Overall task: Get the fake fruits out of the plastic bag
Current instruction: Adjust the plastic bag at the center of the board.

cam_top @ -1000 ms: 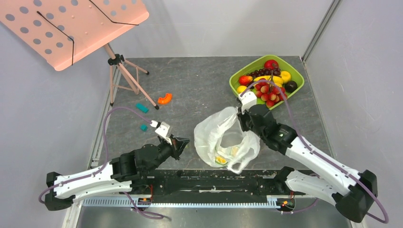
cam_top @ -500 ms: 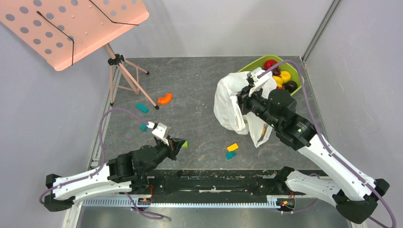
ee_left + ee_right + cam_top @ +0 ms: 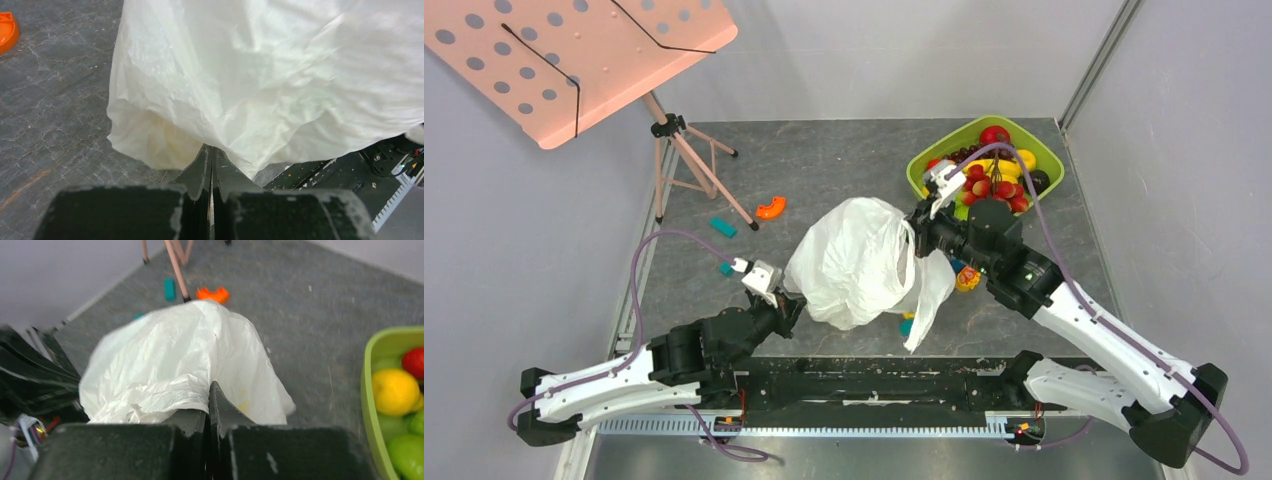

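**Bag swings away from the tray**

The right end effector (image 3: 914,225) is clenched on the top of the bag (image 3: 849,262) and holds it up off the tabletop (image 3: 844,170). The bag hangs down puffed out and round, with one loose flap trailing below it.

Half a second ago the bag was right up against the tray (image 3: 1034,137) and hid part of it. Now the bag has moved away from the tray, off to its left and nearer the arm bases. Most of the tray shows again, with the fruits (image 3: 994,188) piled inside it. A second ago the bag lay open and flat on the tabletop.

The left end effector (image 3: 786,303) has hardly moved. It sits on the far side of the bag from the tray, with its fingers pressed together. The bag's low edge now touches its tip. I cannot tell if any plastic is pinched there.

A small yellow and orange thing (image 3: 967,278) lies on the tabletop just below the tray, beside the right arm. It is too small to tell what it is. I cannot see whether any fruit is in the bag.
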Available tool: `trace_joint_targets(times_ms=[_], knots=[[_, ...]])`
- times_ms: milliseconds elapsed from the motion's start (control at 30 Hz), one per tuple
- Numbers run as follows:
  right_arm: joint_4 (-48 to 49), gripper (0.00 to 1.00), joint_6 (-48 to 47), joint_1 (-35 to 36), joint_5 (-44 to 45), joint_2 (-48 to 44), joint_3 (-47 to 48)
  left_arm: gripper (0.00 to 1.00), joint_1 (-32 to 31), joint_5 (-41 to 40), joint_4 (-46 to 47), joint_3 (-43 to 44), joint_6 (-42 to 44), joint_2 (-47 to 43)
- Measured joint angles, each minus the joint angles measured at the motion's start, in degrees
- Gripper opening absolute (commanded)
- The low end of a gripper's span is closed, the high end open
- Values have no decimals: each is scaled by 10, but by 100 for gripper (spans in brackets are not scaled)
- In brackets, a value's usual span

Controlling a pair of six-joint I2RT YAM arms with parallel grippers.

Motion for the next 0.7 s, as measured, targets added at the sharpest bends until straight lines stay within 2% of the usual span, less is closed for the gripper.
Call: trace_joint_targets(times_ms=[33,67,133,167,233,367,467,567,700], knots=[[6,2,-1,0,7,-6,-28,2,0,0,-2,-1,0,0],[8,10,-2,0,12,-9,-51,2,0,0,-3,-3,0,-1],[14,37,-5,0,20,-12,-98,2,0,0,-5,-7,0,-2],[12,47,-3,0,24,-12,-116,2,0,0,-7,-9,0,-2],[7,53,-4,0,29,-12,-146,2,0,0,-8,-11,0,-2],[2,58,-7,0,37,-26,-171,2,0,-5,-8,-13,-1,-2],[2,59,-4,0,38,-60,-174,2,0,-18,-10,-13,-5,-3],[2,53,-2,0,26,-104,-174,2,1,-40,-11,-13,-9,-5],[2,39,3,0,-25,-156,-185,2,18,-56,-9,-10,-8,7]])
